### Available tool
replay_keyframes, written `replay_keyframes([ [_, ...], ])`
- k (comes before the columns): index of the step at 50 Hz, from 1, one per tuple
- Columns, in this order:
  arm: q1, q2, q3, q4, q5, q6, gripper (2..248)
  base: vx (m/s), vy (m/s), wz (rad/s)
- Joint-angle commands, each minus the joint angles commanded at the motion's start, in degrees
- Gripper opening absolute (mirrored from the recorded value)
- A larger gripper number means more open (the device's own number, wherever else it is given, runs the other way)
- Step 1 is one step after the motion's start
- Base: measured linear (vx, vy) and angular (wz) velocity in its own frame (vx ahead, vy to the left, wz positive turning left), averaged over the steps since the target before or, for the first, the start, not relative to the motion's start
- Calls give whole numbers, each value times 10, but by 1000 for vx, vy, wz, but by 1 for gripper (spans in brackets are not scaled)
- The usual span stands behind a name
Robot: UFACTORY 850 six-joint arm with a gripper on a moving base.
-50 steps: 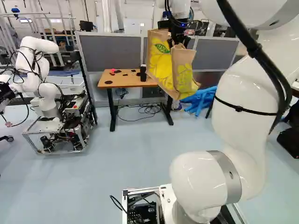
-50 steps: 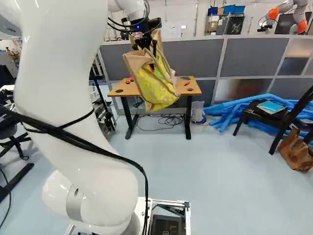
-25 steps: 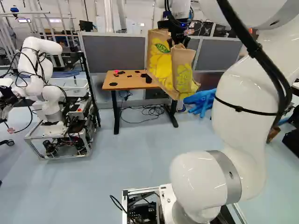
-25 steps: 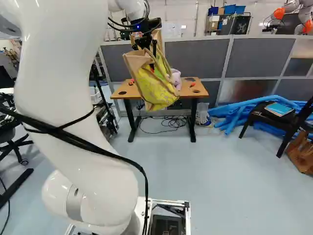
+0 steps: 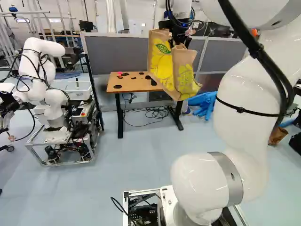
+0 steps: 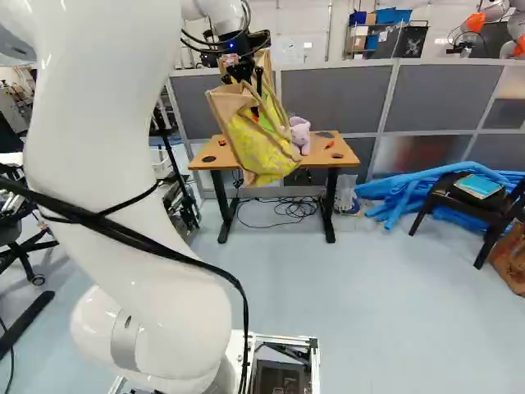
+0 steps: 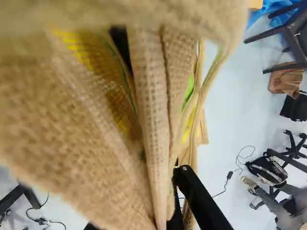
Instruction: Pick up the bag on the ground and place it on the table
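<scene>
Where the burlap tote (image 5: 162, 63) hangs creased at twelve o'clock, my gripper (image 5: 179, 44) pinches its coarse weave (yellow-printed, too), hiding part of the rectangular tabletop (image 5: 129, 86).

The arm (image 5: 242, 122) is glossy white, with rounded joints, a silver-grey band (image 5: 227, 178), black cables (image 5: 263, 56) and a black gripper (image 5: 179, 43).

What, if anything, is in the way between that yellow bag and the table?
Nothing visible does: the bag hangs from the gripper, and the table stands beyond it. A purple soft toy sits on the table, though.
</scene>
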Motion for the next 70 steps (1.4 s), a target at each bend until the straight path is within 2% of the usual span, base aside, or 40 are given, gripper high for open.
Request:
replay_keyframes([
  [24,0,0,0,0,0,0,22,95,104,-13],
  [70,0,0,0,0,0,0,22,79,46,-13],
])
